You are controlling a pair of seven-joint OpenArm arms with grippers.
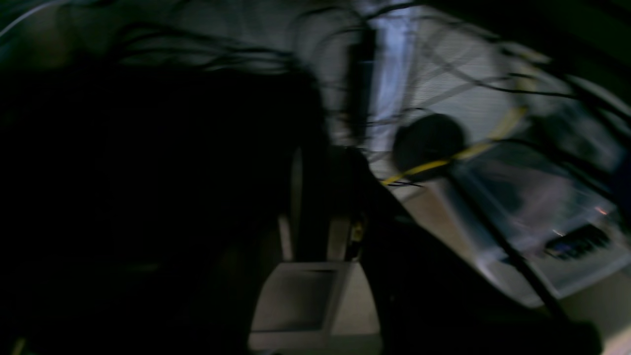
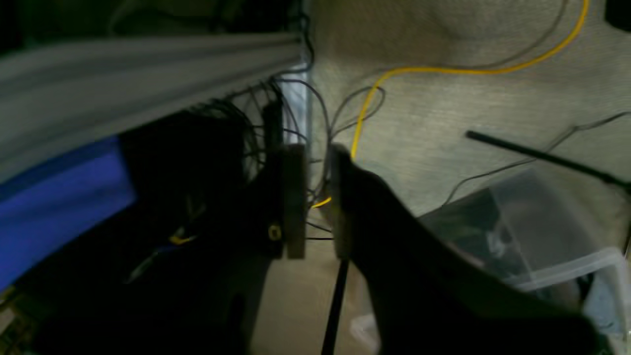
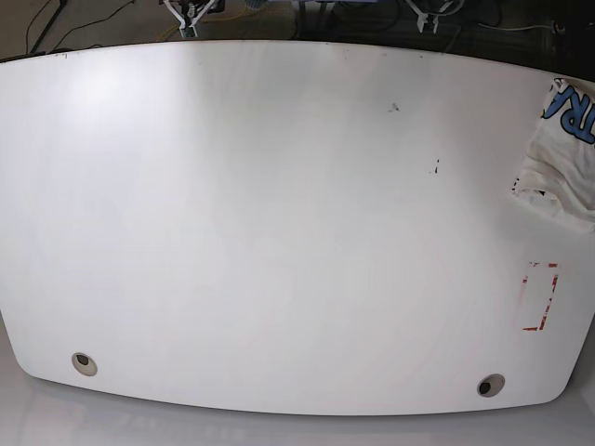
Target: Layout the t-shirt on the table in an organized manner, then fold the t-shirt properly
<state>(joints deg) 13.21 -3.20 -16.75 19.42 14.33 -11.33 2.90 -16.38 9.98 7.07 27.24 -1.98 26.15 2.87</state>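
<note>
white cotton, bunched and creased, lies at the far right edge of the table (image 3: 279, 204) in the base view: the t-shirt (image 3: 560, 153) is a crumpled heap, partly cut off by the frame, so its long axis cannot be told for certain; the visible part runs roughly from the upper right down toward the table's middle right, with blue printed letters showing at its upper end. below it, apart from it, sits a red dashed rectangle (image 3: 539, 297), and 2 round grommet holes (image 3: 85, 362) mark the near corners. a few small dark specks dot the surface near the shirt. only the base view shows the shirt and the tabletop; the right gripper's fingers show at the top edge of that view. the wrist views show neither shirt nor tabletop: both are dark and blurred and look out at a floor or background strewn with cables. in the right wrist view the right gripper (image 2: 313, 197) has its 2 fingers (image 2: 295, 197) standing close together with a narrow gap between them and nothing in it; a yellow cable (image 2: 443, 70) and thin black wires lie behind, and a clear plastic bin (image 2: 532, 236) sits at the lower right. in the left wrist view the left gripper (image 1: 315, 207) is mostly a black silhouette, and i cannot tell whether its jaws are wide or narrow; a yellow cable (image 1: 463, 153) crosses the background there.
</note>
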